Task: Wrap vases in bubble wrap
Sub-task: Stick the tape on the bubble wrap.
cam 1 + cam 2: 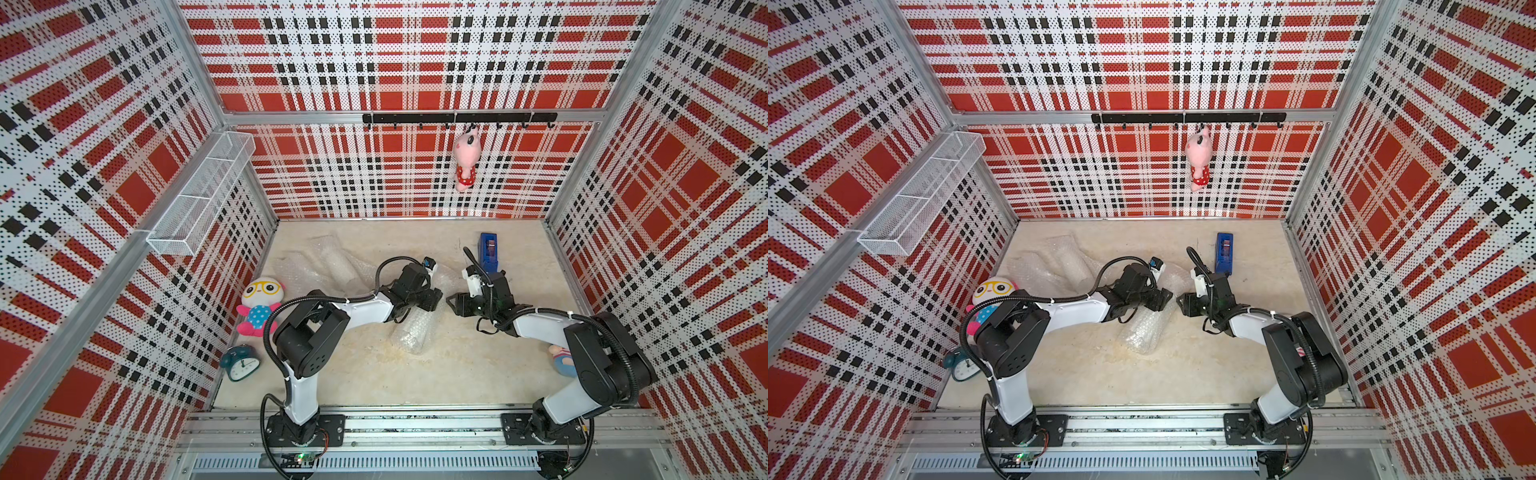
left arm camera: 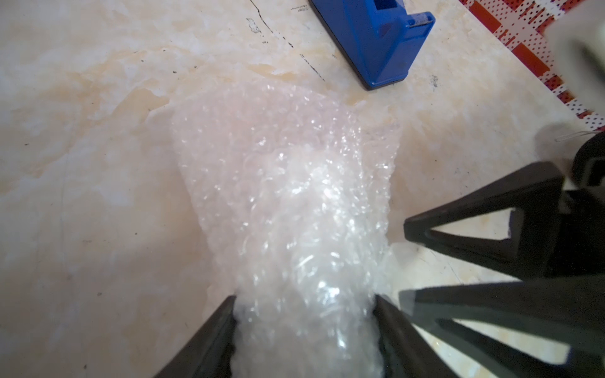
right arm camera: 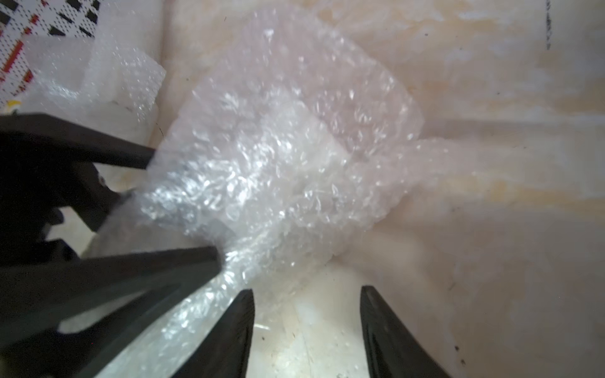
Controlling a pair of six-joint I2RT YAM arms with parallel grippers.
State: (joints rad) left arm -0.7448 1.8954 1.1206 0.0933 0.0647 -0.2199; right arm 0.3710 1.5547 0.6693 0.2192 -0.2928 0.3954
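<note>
A bubble wrap (image 1: 411, 334) bundle lies slantwise on the table in both top views (image 1: 1140, 332); any vase inside is hidden by the crinkled plastic. My left gripper (image 1: 434, 297) reaches down over its middle. In the left wrist view the left gripper (image 2: 304, 302) has a finger pressed on each side of the bubble wrap (image 2: 288, 183). My right gripper (image 3: 307, 294) stands open just short of the bundle's end (image 3: 278, 147), with only bare table between its fingers. It faces the left gripper closely in a top view (image 1: 1183, 301).
One more bubble-wrapped bundle lies at the back left. A blue tape dispenser (image 1: 489, 249) stands behind the right gripper. Plush toys (image 1: 262, 303) (image 1: 561, 359) and an alarm clock (image 1: 240, 363) sit by the side walls. A wire basket (image 1: 203, 191) hangs on the left wall.
</note>
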